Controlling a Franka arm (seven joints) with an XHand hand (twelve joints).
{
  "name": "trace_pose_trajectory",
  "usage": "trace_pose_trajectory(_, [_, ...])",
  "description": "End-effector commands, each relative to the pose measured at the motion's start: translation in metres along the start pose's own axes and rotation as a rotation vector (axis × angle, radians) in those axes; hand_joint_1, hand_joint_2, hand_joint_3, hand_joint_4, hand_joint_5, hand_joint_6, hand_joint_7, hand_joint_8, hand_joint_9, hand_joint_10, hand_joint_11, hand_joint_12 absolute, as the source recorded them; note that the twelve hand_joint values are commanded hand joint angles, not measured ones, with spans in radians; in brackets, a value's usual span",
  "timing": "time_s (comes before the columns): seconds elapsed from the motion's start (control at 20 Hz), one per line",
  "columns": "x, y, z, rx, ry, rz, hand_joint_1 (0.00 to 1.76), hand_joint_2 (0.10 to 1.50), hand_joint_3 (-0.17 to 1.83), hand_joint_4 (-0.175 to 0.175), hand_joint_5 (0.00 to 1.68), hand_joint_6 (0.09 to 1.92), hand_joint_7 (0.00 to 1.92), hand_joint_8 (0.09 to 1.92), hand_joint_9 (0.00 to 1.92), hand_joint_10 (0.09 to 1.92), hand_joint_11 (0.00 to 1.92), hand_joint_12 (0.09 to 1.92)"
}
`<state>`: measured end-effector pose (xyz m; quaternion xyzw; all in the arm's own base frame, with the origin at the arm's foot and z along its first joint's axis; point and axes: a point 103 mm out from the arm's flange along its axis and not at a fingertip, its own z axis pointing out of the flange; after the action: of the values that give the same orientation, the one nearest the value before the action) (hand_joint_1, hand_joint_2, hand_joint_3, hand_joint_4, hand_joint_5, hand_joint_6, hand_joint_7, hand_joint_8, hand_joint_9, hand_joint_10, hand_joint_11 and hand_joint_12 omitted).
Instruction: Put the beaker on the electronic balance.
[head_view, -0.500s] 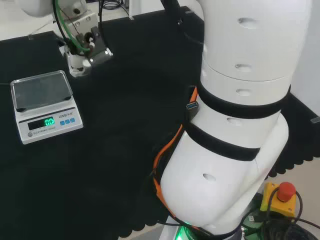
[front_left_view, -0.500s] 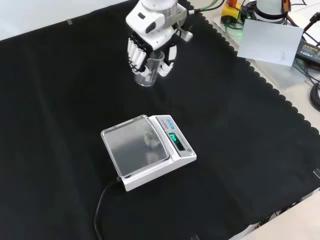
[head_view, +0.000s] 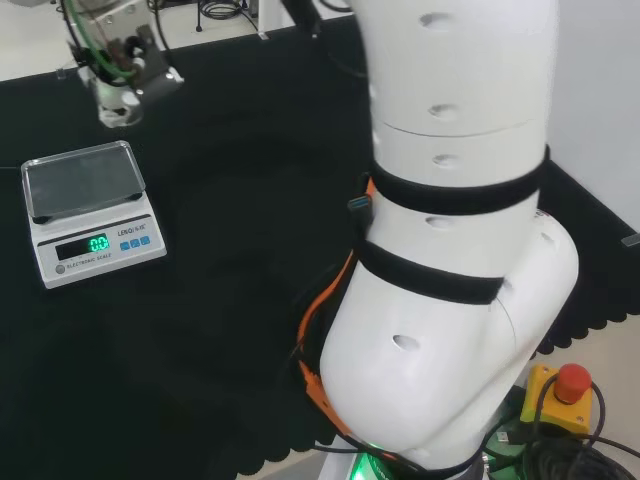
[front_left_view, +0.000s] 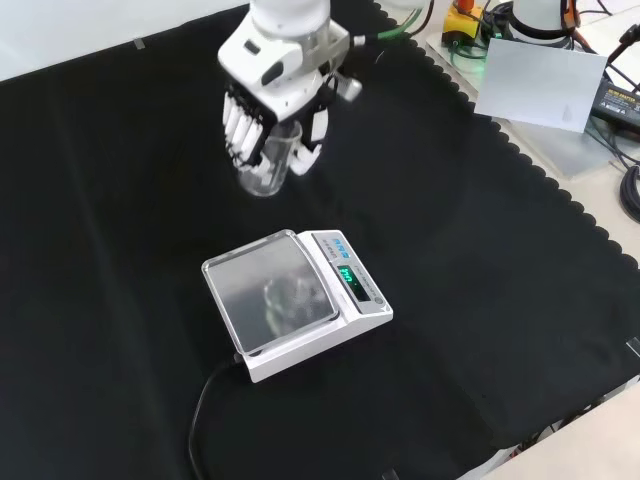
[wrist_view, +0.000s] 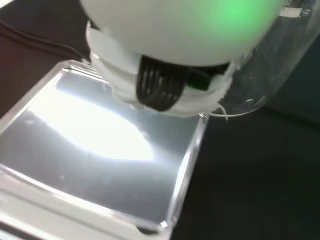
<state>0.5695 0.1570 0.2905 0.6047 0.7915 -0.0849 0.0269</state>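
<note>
Since the earlier frame, hand (head_view: 118, 82) and beaker have shifted left in the head view, beyond the balance (head_view: 88, 210). Front view: fingers (front_left_view: 240, 128) curl around the beaker (front_left_view: 268, 160), above the cloth (front_left_view: 480, 300). Wrist view: pan (wrist_view: 95, 150) lies below the fingers.

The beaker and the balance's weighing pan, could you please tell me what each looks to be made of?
Beaker: clear glass or plastic, smooth; the black cloth shows through its wall. Which one, I cannot tell. Weighing pan: apparently polished metal; it mirrors bright light in the wrist view.
</note>
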Motion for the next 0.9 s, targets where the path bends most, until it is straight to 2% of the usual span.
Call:
trace_pose_trajectory(0.05, [0.055, 0.037, 0.031, 0.064, -0.014, -0.093, 1.54, 0.62, 0.67, -0.175, 0.97, 1.06, 1.12, 0.83, 1.33, 0.76, 1.25, 0.76])
trace_pose_trajectory(0.5, [0.057, 0.046, 0.055, 0.097, 0.007, -0.097, 1.54, 0.62, 0.67, -0.174, 0.97, 1.07, 1.12, 0.83, 1.33, 0.77, 1.25, 0.76])
trace_pose_trajectory(0.9, [0.063, 0.051, 0.077, 0.133, 0.038, -0.123, 1.54, 0.62, 0.67, -0.173, 0.96, 1.07, 1.12, 0.83, 1.33, 0.77, 1.25, 0.76])
